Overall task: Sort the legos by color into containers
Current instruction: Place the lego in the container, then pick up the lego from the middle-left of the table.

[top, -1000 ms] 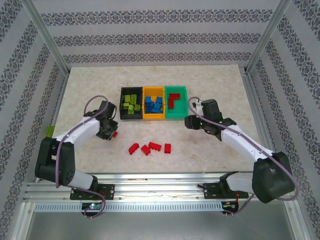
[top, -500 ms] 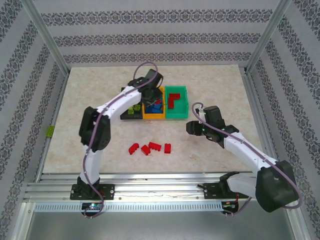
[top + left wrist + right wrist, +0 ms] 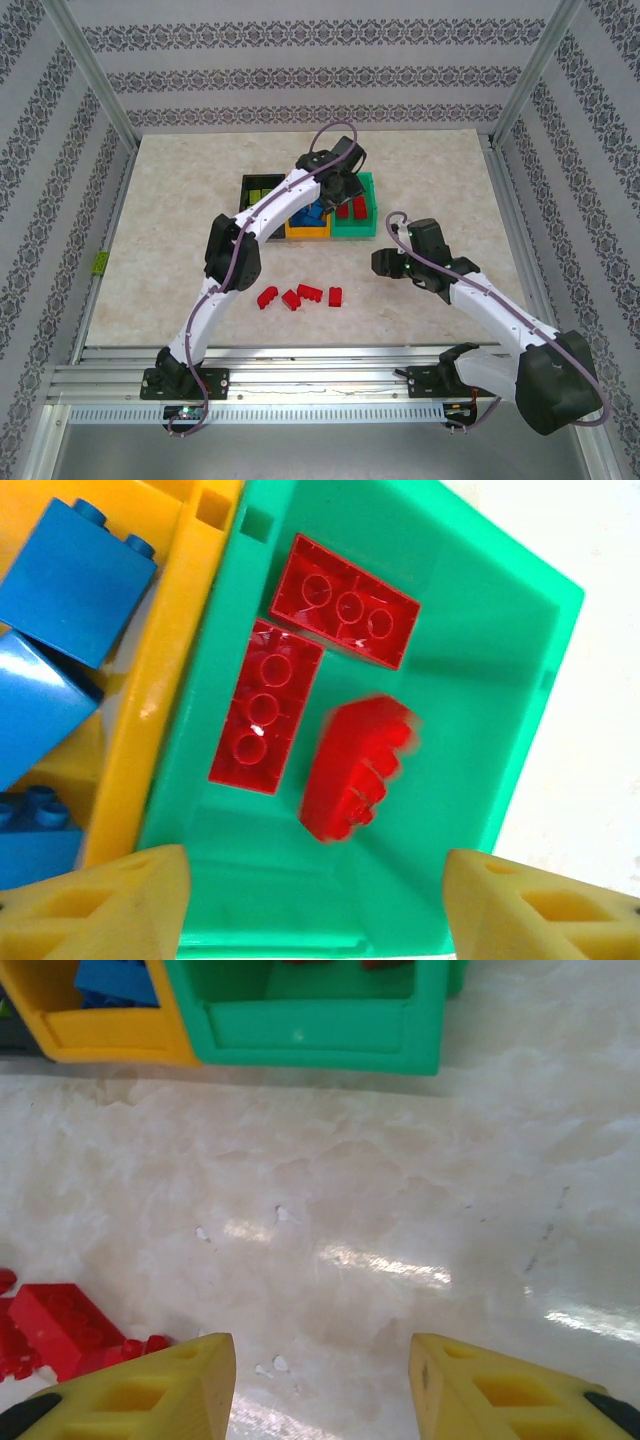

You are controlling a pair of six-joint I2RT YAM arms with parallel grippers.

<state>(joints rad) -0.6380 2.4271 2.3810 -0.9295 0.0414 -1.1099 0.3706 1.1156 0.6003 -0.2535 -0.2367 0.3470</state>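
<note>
Just now my left claw (image 3: 315, 892) sprang apart over the green bin (image 3: 520, 670); the red brick (image 3: 358, 770) dropped in, four reds (image 3: 308, 292) waiting at seven o'clock.

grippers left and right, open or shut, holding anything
Left gripper: jaws open, holding nothing, over the green rectangular plastic bin.
Right gripper: jaws open, empty, over the pale marbled tabletop.
</note>
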